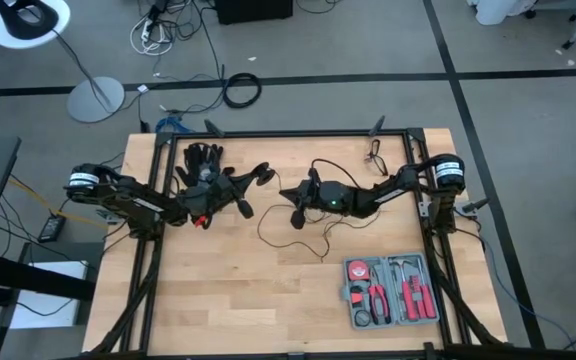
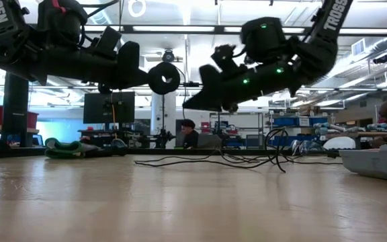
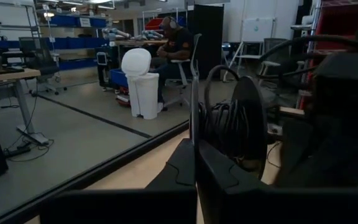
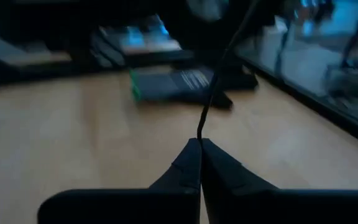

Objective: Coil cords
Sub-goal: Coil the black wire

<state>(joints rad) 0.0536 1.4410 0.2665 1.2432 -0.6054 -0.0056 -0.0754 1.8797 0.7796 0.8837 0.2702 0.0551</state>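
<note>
Grey floor surrounds the wooden desk [image 1: 228, 290] in the high view, with a floor lamp's round base [image 1: 95, 99] beyond its far left corner. A black glove [image 1: 201, 160] lies near the far edge, a grey case of red-handled tools [image 1: 391, 291] near the right front, and a pair of glasses [image 1: 376, 156] at the far right. The left arm reaches in from the left, its left claw [image 1: 258, 173] raised near the middle; the right arm reaches in from the right, its right claw [image 1: 290, 194] close opposite. The thin black cord [image 1: 298, 240] trails in loose loops on the desk just in front of the right claw.

Seen level across the desk, both arms hang above the wood, and the cord's round disc [image 2: 163, 78] sits at the left claw's tip, clear of the surface. Slack wire lies across the middle of the desk.

From the left wrist, the left claw's fingers [image 3: 216, 177] are clenched on the disc, which stands on edge with wound wire beside it. A person sits at a bench in the room behind.

From the right wrist, the right claw's fingers [image 4: 219, 171] are pinched together on the wire, which rises from their tip.
</note>
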